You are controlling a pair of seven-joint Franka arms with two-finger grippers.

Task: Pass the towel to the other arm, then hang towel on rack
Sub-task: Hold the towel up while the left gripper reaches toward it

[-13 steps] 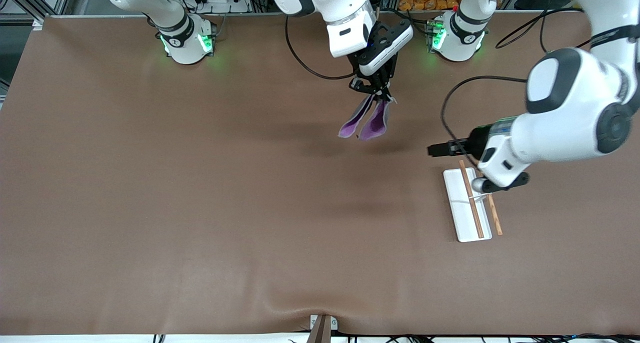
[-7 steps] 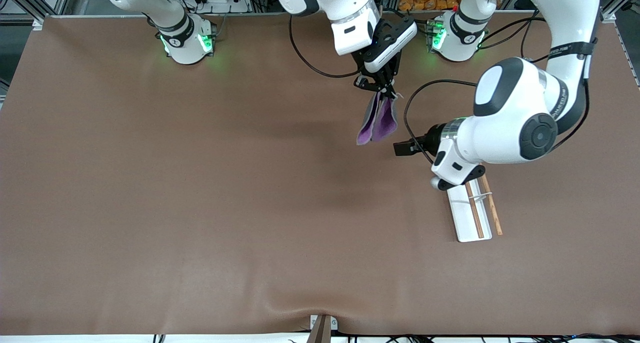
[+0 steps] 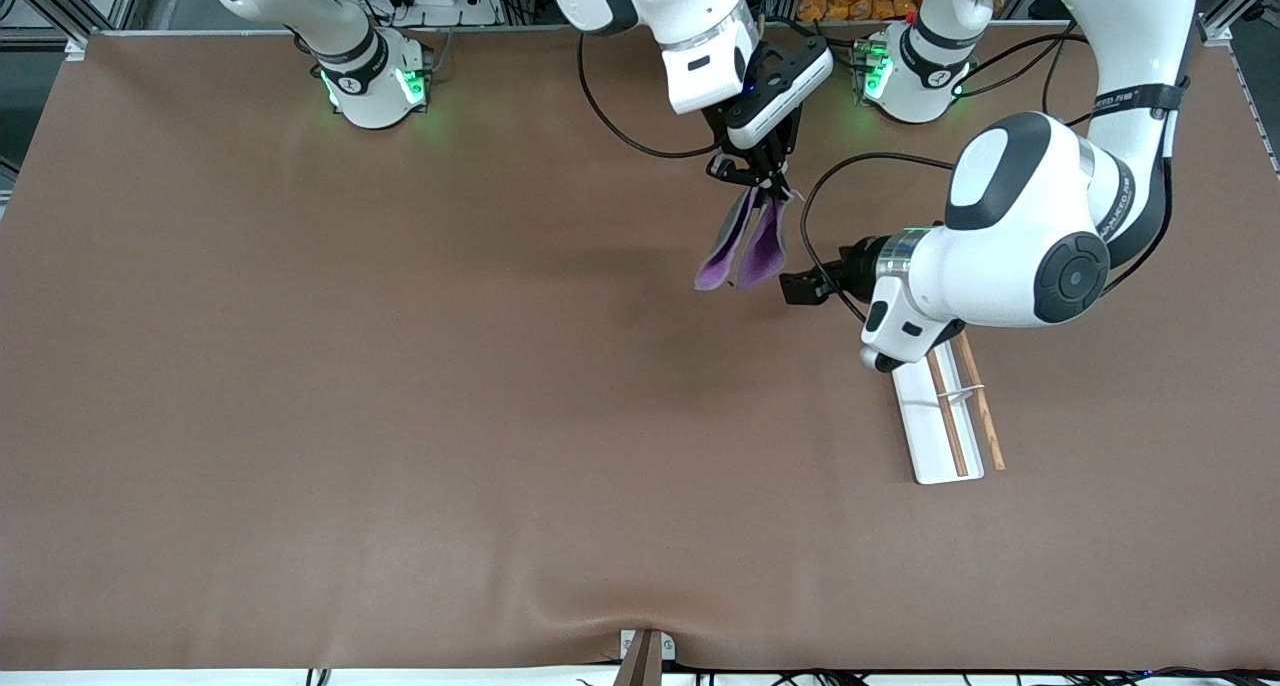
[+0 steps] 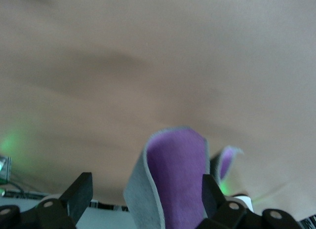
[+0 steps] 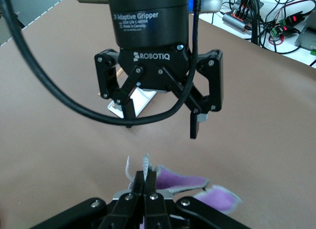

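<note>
Ideally, we centre the spread left gripper [image 3: 800,288] on the towel [image 3: 742,248], pinched by the right gripper [image 3: 762,180], above the rack [image 3: 925,436].

Both arms glossy white w/ dark grey round joint caps, bases lit green, black cables looping off wrists. Left tool [image 5: 163,115]: black cylinder body, white "Adaptive Gripper" + "ROBOTIQ" lettering, silver screws at linkage pivots. Right tool [image 3: 762,178]: black linkage fingers, white wrist housing.

Purple-grey towel [image 3: 742,247] hangs folded; rack [image 3: 940,416] lies flat
</note>
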